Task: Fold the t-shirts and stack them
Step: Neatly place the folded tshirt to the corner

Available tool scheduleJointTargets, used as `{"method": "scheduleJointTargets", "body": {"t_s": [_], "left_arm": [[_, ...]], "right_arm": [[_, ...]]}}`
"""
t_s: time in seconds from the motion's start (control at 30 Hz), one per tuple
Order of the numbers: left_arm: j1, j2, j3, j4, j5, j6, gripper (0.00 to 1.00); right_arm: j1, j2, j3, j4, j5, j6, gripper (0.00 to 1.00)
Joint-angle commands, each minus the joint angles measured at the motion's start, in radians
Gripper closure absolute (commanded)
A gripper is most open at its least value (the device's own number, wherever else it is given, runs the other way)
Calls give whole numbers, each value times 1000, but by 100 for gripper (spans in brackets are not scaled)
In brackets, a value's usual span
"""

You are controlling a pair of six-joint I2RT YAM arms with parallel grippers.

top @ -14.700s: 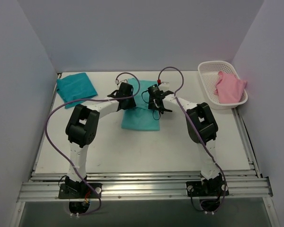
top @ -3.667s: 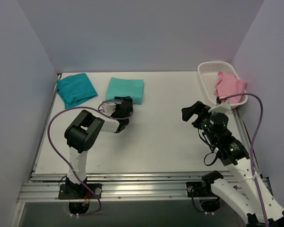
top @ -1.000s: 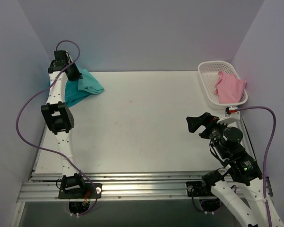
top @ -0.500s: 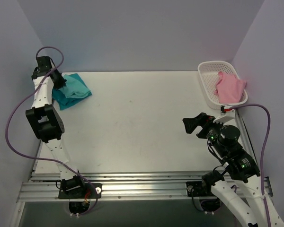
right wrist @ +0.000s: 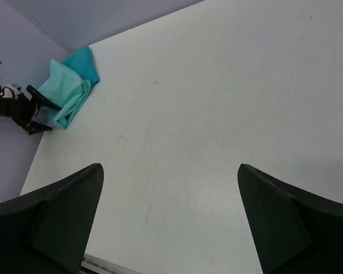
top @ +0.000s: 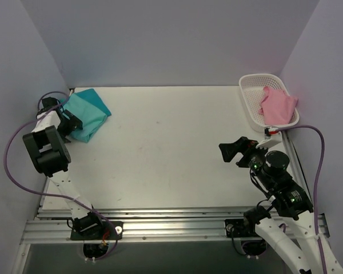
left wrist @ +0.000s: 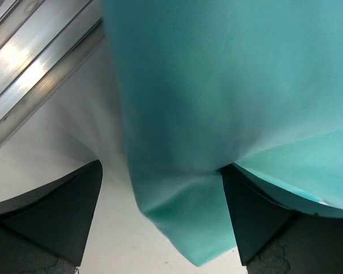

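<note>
Inventory, folding station.

1. White table (top: 171, 160): flat work surface between pale walls.
2. Left arm (top: 46, 151): reaches along the left edge towards the far left corner.
3. Right arm (top: 280, 188): raised over the near right of the table, its wrist pointing left.
4. Mint t-shirt (right wrist: 66, 97): folded and lying in the far left corner, on top of item 5 and shifted towards the near side. One loose folded edge hangs between the left fingers.
5. Teal-blue t-shirt (right wrist: 84, 63): folded and lying under the mint one, with its far part showing beyond it.
6. White plastic basket (top: 244, 97): slotted sides, at the far right edge of the table.
7. Pink cloth (top: 277, 105): crumpled inside the basket.
8. Left gripper (left wrist: 160, 168): at the near left edge of the stack. Its jaws are spread wide on either side of the mint edge. No pinch is seen, though the cloth comes right up to one finger.
9. Right gripper (right wrist: 168, 168): well apart from the shirts, jaws spread wide with nothing between them.
10. Aluminium rail (left wrist: 40, 74): runs beside the table edge, just beyond the stack in the left wrist view.
</note>
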Motion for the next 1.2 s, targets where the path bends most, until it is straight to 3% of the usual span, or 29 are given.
{"method": "scheduleJointTargets", "body": {"t_s": [0.0,0.17,0.37,0.5,0.6,0.8,0.83,0.9,1.17], "left_arm": [[21,-184,-83,66,-89,-69,6],[31,-391,-129,111,-116,-121,6],[31,-537,-133,298,58,-128,6],[14,-609,-123,234,79,-140,6],[-58,-684,-169,122,-26,-97,6],[-371,-948,-522,148,-369,-27,6],[-371,-980,-571,148,-370,-40,6],[-475,-1039,-681,133,-469,-45,6],[-511,-1281,-809,51,-637,-4,6]], "right_arm": [[5,14,-12,33,-15,-14,0],[5,12,-23,40,-3,-5,0],[5,27,-40,57,16,6,0],[6,49,-60,86,29,15,0],[6,75,-80,112,36,29,0],[12,185,-91,134,109,23,0],[14,185,-92,135,114,24,0],[29,207,-98,152,115,26,0],[150,241,-104,132,267,69,0]]}}
